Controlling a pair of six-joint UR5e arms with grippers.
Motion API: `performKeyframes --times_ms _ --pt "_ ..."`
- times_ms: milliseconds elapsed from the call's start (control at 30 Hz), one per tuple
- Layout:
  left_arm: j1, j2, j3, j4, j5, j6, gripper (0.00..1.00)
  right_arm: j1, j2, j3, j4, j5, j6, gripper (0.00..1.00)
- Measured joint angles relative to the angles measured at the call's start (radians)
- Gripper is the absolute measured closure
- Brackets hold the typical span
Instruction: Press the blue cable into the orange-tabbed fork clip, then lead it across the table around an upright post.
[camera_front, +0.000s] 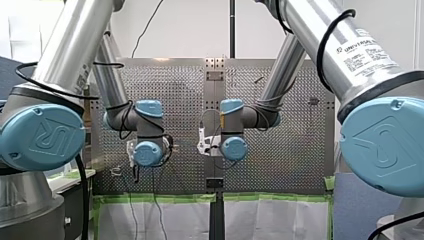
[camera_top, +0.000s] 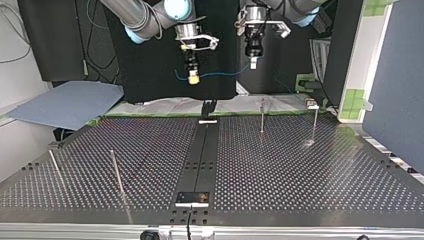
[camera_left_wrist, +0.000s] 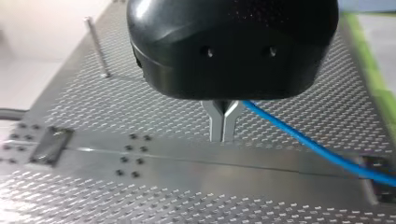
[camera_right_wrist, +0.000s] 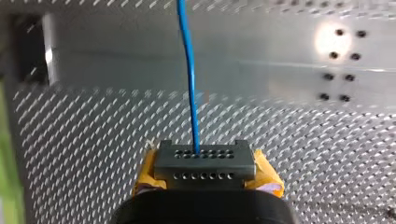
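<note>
both pincers hold the blue cable (camera_top: 223, 75) in the air above the far edge of the perforated table (camera_top: 300, 175), seen from the top view. my right gripper (camera_top: 193, 76), yellow-padded, is clenched on it. my left gripper (camera_left_wrist: 222, 126) has its metal fingers drawn together where the cable leaves them, so it appears to grasp the cable too. nothing of the task looks done: the cable hangs clear of the dark forked fixture (camera_top: 208, 107) below, whose orange tab cannot be made out, and it touches no upright post (camera_top: 262, 116). pressing in and routing both remain.
</note>
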Motion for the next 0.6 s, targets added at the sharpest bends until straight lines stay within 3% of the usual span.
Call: performKeyframes --times_ms 167,367,600 --pt "0.037 0.004 0.0 0.029 0.031 -0.04 1.0 -0.002 0.034 -0.005 -0.045 -0.046 0.047 1.0" --pt "0.095 -0.048 0.0 0.082 0.088 -0.049 1.0 -0.008 0.089 -0.013 -0.092 -0.102 0.094 1.0" --pt "0.164 -0.116 -0.013 0.09 0.141 -0.001 1.0 -0.012 0.161 -0.051 -0.103 -0.129 0.107 1.0"
